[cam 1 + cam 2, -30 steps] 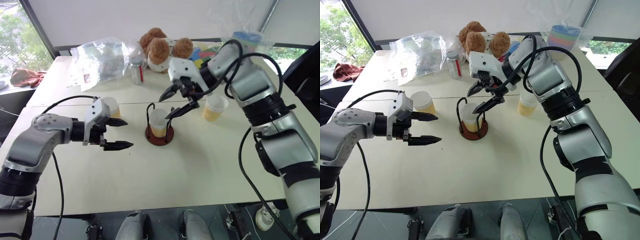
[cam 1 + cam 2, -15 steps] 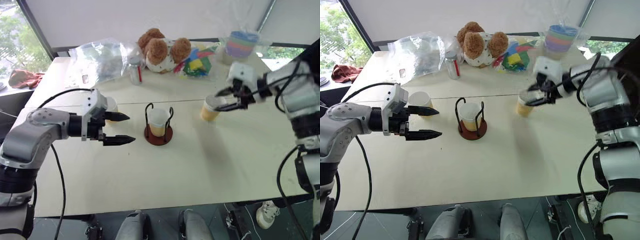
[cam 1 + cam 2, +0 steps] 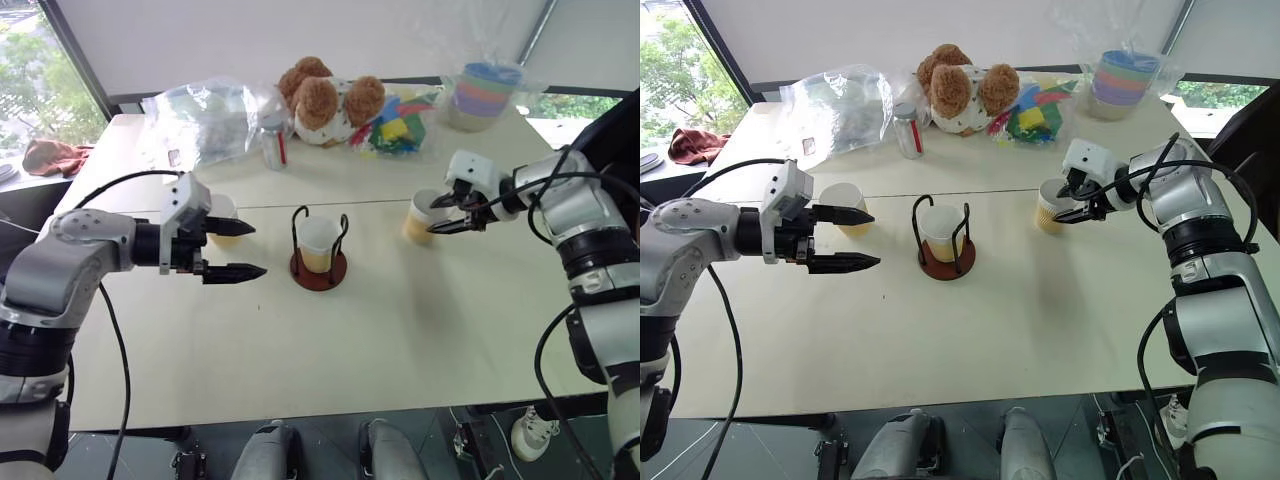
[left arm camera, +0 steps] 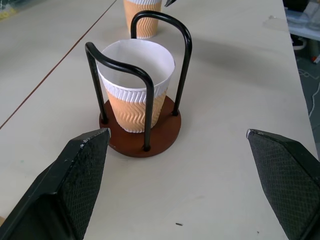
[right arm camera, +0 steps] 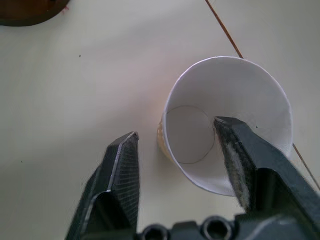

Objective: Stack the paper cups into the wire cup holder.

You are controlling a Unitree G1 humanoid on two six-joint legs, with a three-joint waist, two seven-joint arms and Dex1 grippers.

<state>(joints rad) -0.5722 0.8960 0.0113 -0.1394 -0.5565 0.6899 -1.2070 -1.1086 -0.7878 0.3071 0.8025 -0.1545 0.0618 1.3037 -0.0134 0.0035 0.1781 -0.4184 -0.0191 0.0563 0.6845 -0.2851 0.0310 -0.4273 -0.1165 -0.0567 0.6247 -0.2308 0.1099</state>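
On the pale desk (image 3: 330, 340), the wire cup holder (image 3: 318, 266) stands near the middle, its dark red disc base carrying two black wire loops with one paper cup (image 3: 317, 243) seated upright between them. The left gripper (image 3: 245, 250) hovers just beside the holder on the robot's left, pointing toward it, its two black fingers spread wide and holding nothing. A second paper cup (image 3: 846, 205) stands upright on the desk just behind that gripper. A third paper cup (image 5: 227, 122) stands well to the holder's right, and the right gripper (image 3: 448, 212) straddles its rim: one finger (image 5: 245, 150) reaches inside the cup, the other (image 5: 122, 170) sits outside the wall with a gap, so the jaws are partly apart and not yet pinching. At the back of the desk lie a clear plastic bag (image 3: 200, 120), a brown teddy bear (image 3: 325, 98) and a pastel cup stack (image 3: 484, 90).
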